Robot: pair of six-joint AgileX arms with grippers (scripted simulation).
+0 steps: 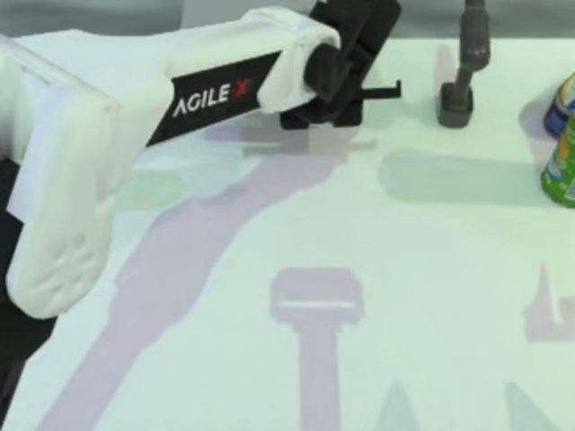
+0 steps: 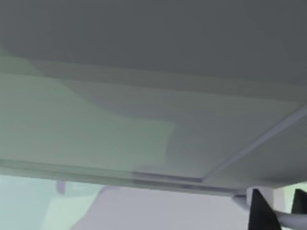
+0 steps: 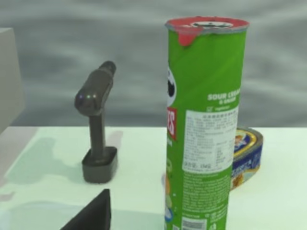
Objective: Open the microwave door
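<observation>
Filling nearly all of the left wrist view, the door shows as a flat grey panel seen from very close, its face turned toward the camera. A thin pale frame line slants across one side of it. From this close its long axis cannot be judged, nor whether it is ajar. A pale bar, the handle, shows at one corner of that view.

The microwave stands at the far edge of the bench, left of centre. In the top view it is almost wholly hidden behind the left arm. In the right wrist view only a pale grey wall of it shows.

The left arm reaches from the bench's left side diagonally up to that far edge, its white forearm stretched long and its black wrist bent toward the microwave. The left gripper sits low at the microwave's front, right at the handle. Whether it is clasped on the bar or just beside it cannot be told.

Right of the left gripper, near the far edge, a dark scanner stands upright on its block foot. Farther right, at the bench's right edge, a green can stands upright with a blue and yellow tin just behind it.

The right arm lies outside the top view. Of the right gripper only a dark wedge shows in its own wrist view, low over the bench and short of the can, and its opening cannot be told.
</observation>
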